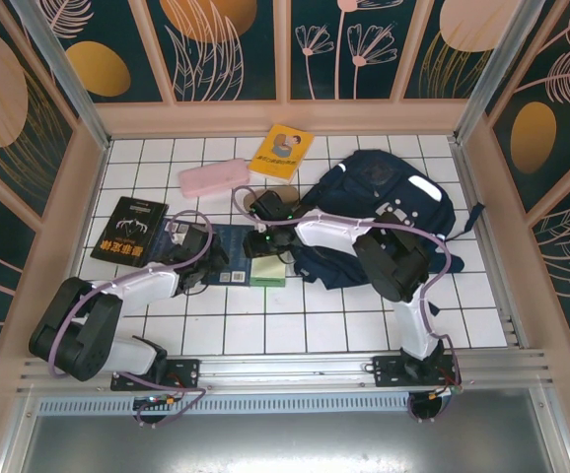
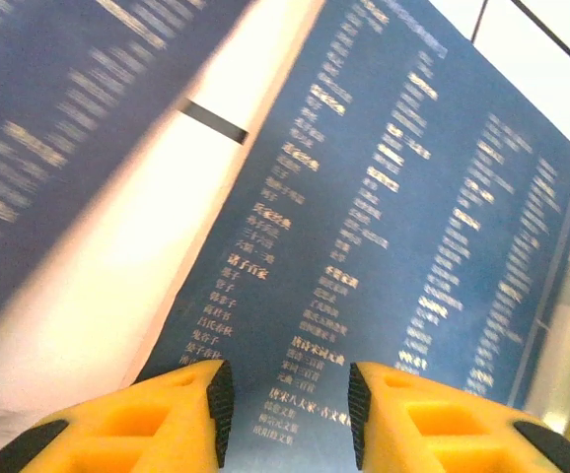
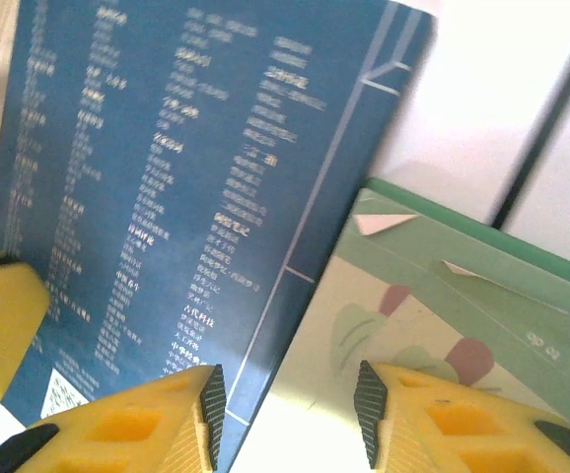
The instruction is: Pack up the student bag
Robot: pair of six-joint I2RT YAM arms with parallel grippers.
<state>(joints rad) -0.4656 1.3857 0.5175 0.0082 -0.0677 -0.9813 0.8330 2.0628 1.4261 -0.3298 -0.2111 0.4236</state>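
Blue Chinese-print book point(image 2: 393, 246) near student bag point(image 1: 364, 187).

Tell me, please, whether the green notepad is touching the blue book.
Touching. In the right wrist view the green notepad overlaps the edge of the blue book, no gap.

The top view is bright and evenly lit, with soft shadows. Both wrist views blow out whites; the left one's printed blue cover point(image 2: 38, 128) blurs at ten o'clock.
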